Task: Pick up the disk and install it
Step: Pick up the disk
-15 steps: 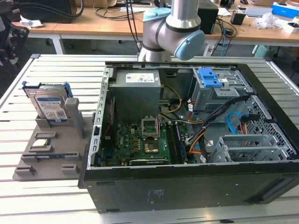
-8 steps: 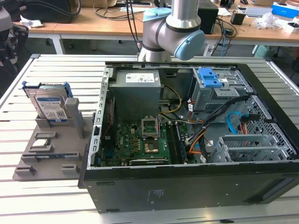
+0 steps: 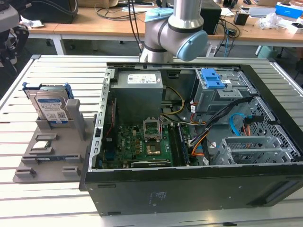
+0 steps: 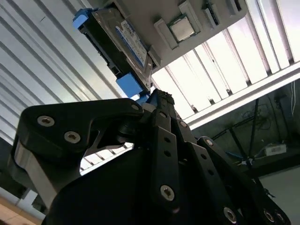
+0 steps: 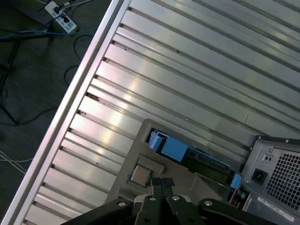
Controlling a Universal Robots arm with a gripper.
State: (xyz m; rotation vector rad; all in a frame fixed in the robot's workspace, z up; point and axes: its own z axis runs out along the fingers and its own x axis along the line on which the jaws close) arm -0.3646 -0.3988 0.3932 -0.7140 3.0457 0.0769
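the disk stands on edge in a slot of the gray holder on the slatted counter, at the exterior view's left of the open computer case. in both wrist views the tool hangs above that holder with its fingers pressed together on nothing, apart from the disk, whose blue bracket faces it. a square chip lies nearby on the holder.

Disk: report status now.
Gripper up over the grey holder, not on the disk. Disk upright in the holder, untouched. Nothing seen between gripper and disk.
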